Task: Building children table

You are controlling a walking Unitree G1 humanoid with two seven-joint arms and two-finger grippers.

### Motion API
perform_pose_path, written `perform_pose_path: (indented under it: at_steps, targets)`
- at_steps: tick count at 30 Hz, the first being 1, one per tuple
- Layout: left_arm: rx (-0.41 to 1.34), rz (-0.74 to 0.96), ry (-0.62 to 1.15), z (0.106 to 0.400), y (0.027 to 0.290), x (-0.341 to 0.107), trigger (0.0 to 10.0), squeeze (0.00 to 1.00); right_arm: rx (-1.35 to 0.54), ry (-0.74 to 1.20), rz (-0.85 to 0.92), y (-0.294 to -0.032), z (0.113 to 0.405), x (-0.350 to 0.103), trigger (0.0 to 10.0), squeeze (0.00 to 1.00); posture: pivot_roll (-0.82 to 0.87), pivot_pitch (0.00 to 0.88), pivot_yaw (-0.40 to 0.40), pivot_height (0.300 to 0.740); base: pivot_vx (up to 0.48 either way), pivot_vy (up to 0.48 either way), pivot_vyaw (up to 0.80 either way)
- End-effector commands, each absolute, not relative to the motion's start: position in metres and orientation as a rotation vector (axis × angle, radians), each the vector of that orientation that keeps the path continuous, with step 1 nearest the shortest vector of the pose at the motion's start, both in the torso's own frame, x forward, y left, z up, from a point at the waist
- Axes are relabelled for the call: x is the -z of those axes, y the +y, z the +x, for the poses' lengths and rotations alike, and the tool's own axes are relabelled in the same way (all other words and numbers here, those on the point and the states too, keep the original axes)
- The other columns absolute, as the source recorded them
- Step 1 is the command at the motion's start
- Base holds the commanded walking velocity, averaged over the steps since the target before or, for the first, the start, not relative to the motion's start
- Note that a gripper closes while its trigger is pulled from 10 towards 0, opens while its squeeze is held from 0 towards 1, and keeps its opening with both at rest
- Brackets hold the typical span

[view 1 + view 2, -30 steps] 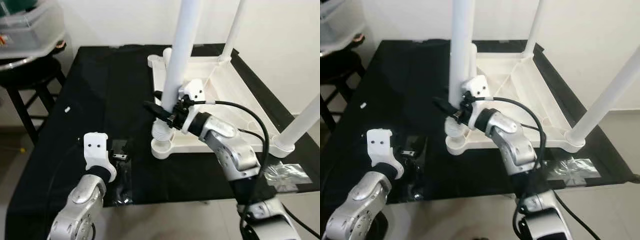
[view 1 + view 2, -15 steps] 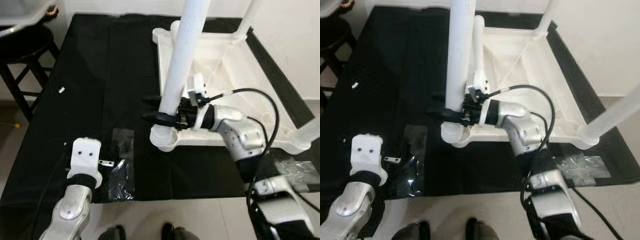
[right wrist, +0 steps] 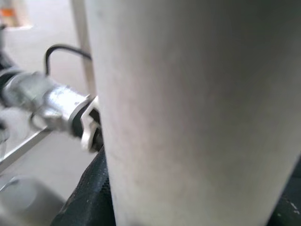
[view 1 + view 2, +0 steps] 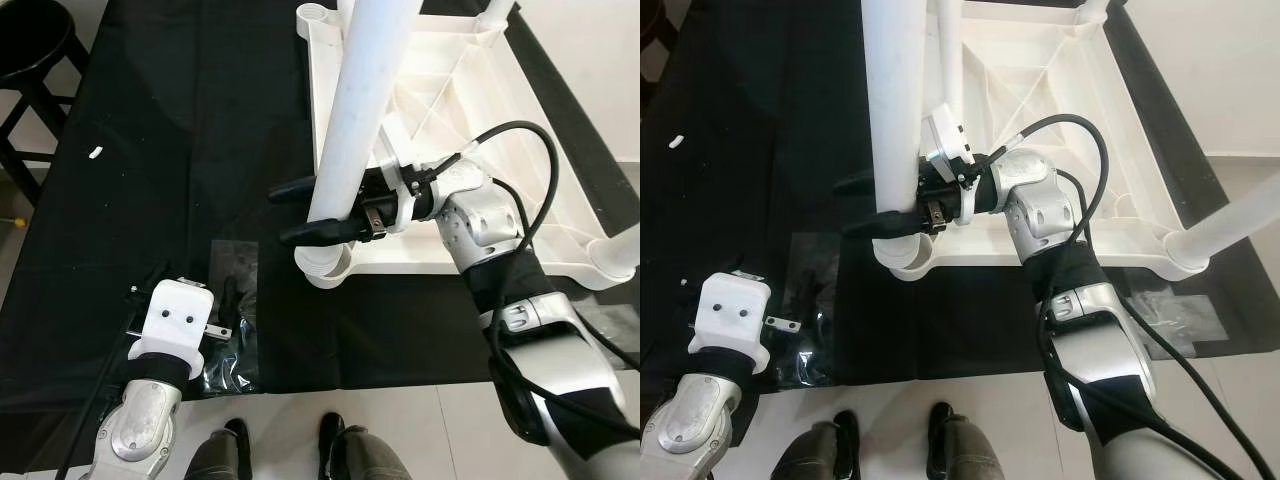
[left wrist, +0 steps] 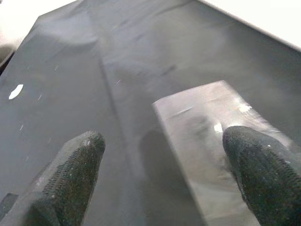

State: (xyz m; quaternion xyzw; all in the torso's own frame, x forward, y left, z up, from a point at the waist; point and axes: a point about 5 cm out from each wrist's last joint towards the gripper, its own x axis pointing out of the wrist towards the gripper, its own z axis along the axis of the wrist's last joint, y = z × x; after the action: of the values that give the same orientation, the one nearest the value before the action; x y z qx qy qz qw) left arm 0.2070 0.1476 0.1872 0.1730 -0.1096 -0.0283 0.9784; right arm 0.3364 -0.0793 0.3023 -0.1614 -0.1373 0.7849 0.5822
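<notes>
One broad black cloth-covered work surface (image 4: 180, 150) carries everything here, and no brand, label or lettering can be read anywhere on it. Toward one o'clock on the cloth lies the white plastic children's tabletop (image 4: 470, 110), flipped underside-up so its ribbing shows, with white tubular legs rising from its corners. The nearest white leg (image 4: 360, 120) stands in the corner socket at the tabletop's seven o'clock corner, and the right gripper (image 4: 310, 212) has its two black fingers clamped around it just above the socket; the right wrist view shows that leg (image 3: 197, 113) pressed close against the camera. At about seven o'clock on the cloth, the left gripper (image 5: 164, 183) hovers with fingers spread apart over a clear plastic bag (image 4: 232, 310) lying flat. A small white scrap (image 4: 96, 153) lies at ten o'clock.
</notes>
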Motion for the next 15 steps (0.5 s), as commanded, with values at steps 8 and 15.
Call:
perform_pose_path:
  at_steps: [8,15]
  targets:
    - [0.418,0.091,-0.259,0.177,0.125,-0.206,10.0,0.0,-1.881,-0.207,-0.354,-0.089,0.337,-0.3,10.0,0.0,0.08,0.431,-0.126,0.74,0.0,0.0,0.0]
    - [0.572,0.064,-0.28,0.166,0.116,-0.219,10.0,0.0,-1.831,-0.239,-0.325,-0.094,0.345,-0.3,10.0,0.0,0.1,0.436,-0.134,0.74,0.0,0.0,0.0]
